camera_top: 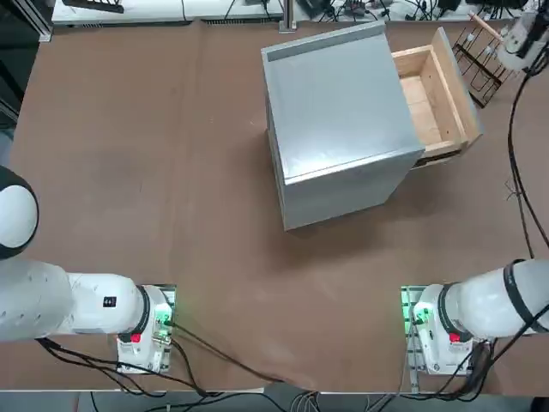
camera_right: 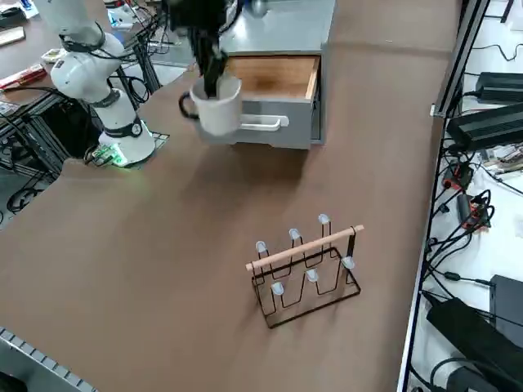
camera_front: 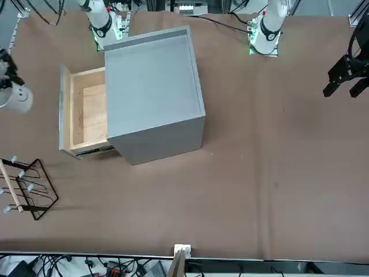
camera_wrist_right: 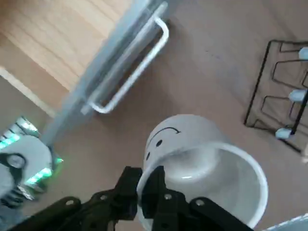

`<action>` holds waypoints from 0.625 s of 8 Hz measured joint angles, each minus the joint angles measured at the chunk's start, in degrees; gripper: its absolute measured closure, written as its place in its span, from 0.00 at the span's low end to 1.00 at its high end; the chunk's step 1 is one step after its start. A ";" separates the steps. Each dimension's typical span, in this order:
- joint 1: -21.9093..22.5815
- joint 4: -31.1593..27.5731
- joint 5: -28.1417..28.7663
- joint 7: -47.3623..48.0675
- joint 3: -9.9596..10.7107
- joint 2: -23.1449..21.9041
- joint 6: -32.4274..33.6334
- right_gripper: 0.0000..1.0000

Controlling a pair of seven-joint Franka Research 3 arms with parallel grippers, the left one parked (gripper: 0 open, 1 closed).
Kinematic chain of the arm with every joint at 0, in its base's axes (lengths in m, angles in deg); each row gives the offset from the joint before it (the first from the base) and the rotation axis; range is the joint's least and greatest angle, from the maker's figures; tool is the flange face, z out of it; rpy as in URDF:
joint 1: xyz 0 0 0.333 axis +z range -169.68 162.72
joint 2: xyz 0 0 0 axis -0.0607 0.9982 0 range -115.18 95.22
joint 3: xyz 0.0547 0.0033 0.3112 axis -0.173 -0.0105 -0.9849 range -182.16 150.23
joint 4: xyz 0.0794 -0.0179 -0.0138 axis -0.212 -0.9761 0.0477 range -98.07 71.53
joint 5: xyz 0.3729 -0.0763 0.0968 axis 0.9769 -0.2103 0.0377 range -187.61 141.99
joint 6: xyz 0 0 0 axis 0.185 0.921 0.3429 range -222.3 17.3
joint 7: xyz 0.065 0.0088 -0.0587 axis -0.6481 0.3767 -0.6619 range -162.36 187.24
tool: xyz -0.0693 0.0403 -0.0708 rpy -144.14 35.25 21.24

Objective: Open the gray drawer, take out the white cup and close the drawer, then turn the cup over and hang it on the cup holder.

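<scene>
The white cup point(camera_right: 219, 104) is already out of the gray drawer point(camera_right: 274, 98) and hanging in the air in front of the drawer's gray front panel; the right pincer point(camera_wrist_right: 144, 185) is clamping its rim, one finger inside the cup and one outside, as the wrist view is showing. The drawer is still standing pulled out, its light wooden inside bare in the top view; so by the task's order the step in hand is, as I am judging it, the taking out of the cup, with the closing of the drawer and the turning over and hanging of the cup still to come.

The next move is calling for carrying the cup on toward the cup holder and letting it go; the risk is knocking the cup against the panel, since the pincer is not free. After that the cup is needing to be inverted and hung on the cup holder point(camera_right: 306, 265), which is standing well apart from the drawer, nearer the tabletop point(camera_right: 147, 269) edge, with its pegs pointing up.

The right arm is reaching from its base across the tabletop, the wrist pointing downward and the cup hanging below it with its handle to one side; in the wrist view the cup's mouth is facing the camera and a small smiling face is showing on its wall.
</scene>
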 joint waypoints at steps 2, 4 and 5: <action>-4.48 -7.05 -0.01 -16.22 0.11 1.47 -10.48 0.94; -6.51 -13.67 -0.37 -26.60 0.12 2.37 -19.68 0.94; -6.66 -16.60 -1.34 -30.51 0.11 2.44 -24.15 0.94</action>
